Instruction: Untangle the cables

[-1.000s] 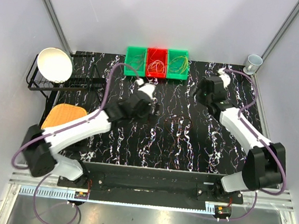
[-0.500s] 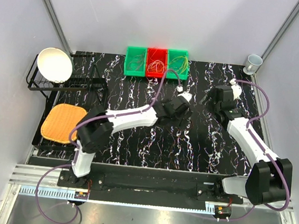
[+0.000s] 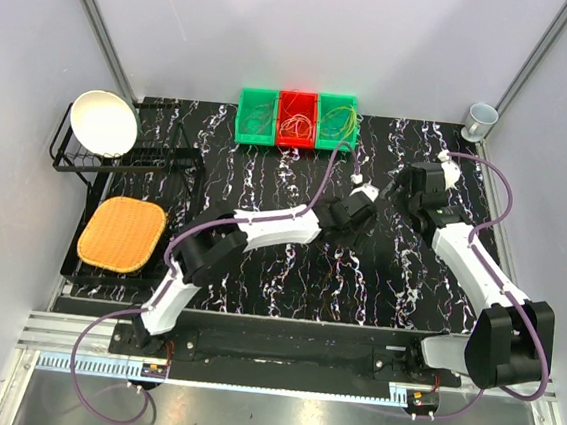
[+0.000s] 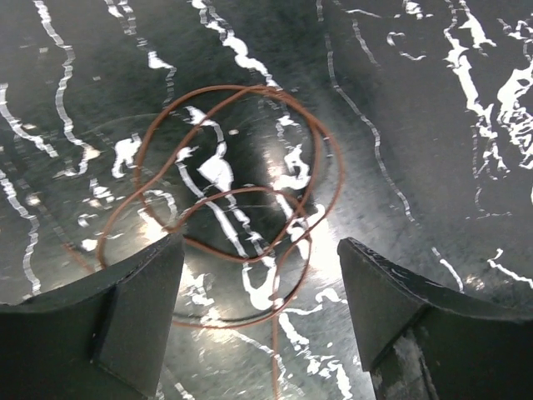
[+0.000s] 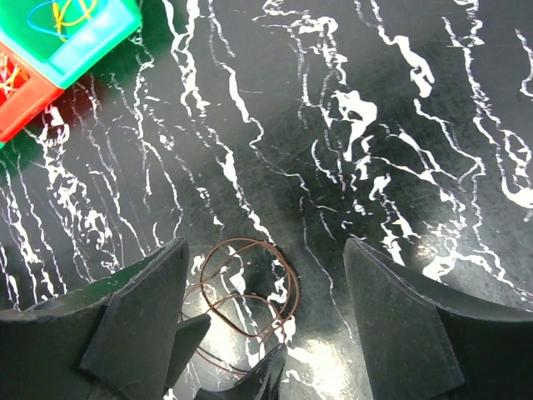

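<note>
Your left pincer (image 4: pixel 260 250) is released. Its fingers (image 4: pixel 137 308) stand wide apart over the brown cable (image 4: pixel 241 179) and hold nothing. The cable lies flat on the black marbled surface (image 4: pixel 433 100) as a few overlapping loops. The loops sit in and just beyond the gap between the fingers, and one loose end trails off between them.

Your right pincer (image 5: pixel 265 246) is released too, with its jaws spread and nothing between them. It looks down on the same loops, which lie on the surface in its gap. The dark tips of the left pincer poke in beside the loops at the bottom of that view.

From above, the left arm reaches across from the near left, and the two pincers sit close together right of centre. The brown cable is too thin to pick out there.

The other cables (image 3: pixel 296 125) lie in three bins in a row at the far edge. These are a left green bin (image 3: pixel 259 94), a red bin (image 3: pixel 300 96) and a right green bin (image 3: pixel 339 98). The right wrist view shows blue and yellow loops in the green bin nearest to it.

A cup (image 3: pixel 480 118) stands at the far right corner. On the left, a bowl (image 3: pixel 104 122) rests on a rack (image 3: pixel 68 157), with an orange mat (image 3: pixel 121 232) nearer to you.
</note>
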### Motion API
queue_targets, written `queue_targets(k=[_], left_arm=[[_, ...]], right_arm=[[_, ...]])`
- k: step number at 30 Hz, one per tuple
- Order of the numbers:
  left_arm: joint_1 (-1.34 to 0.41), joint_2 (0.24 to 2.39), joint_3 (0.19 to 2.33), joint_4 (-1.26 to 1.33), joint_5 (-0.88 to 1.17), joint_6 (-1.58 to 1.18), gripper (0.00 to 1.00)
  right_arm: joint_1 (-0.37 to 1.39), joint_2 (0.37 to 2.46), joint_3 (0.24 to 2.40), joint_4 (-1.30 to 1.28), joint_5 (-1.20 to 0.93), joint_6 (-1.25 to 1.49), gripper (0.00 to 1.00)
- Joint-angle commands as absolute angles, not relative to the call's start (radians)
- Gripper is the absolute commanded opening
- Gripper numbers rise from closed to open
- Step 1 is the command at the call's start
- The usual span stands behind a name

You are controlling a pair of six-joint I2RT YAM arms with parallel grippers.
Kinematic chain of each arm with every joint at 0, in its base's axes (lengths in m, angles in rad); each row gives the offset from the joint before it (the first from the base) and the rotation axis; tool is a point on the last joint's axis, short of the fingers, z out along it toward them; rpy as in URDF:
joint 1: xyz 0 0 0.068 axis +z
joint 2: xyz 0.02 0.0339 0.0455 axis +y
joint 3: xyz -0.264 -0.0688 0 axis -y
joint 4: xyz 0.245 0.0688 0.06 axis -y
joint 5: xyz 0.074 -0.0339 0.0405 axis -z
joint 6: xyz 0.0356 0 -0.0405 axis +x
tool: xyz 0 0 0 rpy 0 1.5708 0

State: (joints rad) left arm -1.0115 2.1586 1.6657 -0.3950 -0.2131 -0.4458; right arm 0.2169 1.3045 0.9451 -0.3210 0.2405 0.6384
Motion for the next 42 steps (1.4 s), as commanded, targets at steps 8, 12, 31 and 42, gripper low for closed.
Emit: queue_targets(k=[8,12,31,42], left_arm=[[-1.040,2.235,1.758,-0.356,-0.224,-0.453,0.69],[-1.048,2.250,1.761,-0.356,-0.226,-0.454,0.64],[-1.054,2.315,1.763,-0.348,-0.246,-0.479,0.00],[-1.023,1.993,1.534,-0.331,-0.069,-0.468,0.00]], right_arm=[[0.198,1.305,0.943,-0.314,0.209,0.641,0.81],[0.193,1.308,0.943,-0.314,0.201,0.643,0.81],[0.187,1.336,0.950,-0.307,0.173,0.641,0.80],[0.186,1.318,0.939,-0.273,0.106,0.638,0.79]])
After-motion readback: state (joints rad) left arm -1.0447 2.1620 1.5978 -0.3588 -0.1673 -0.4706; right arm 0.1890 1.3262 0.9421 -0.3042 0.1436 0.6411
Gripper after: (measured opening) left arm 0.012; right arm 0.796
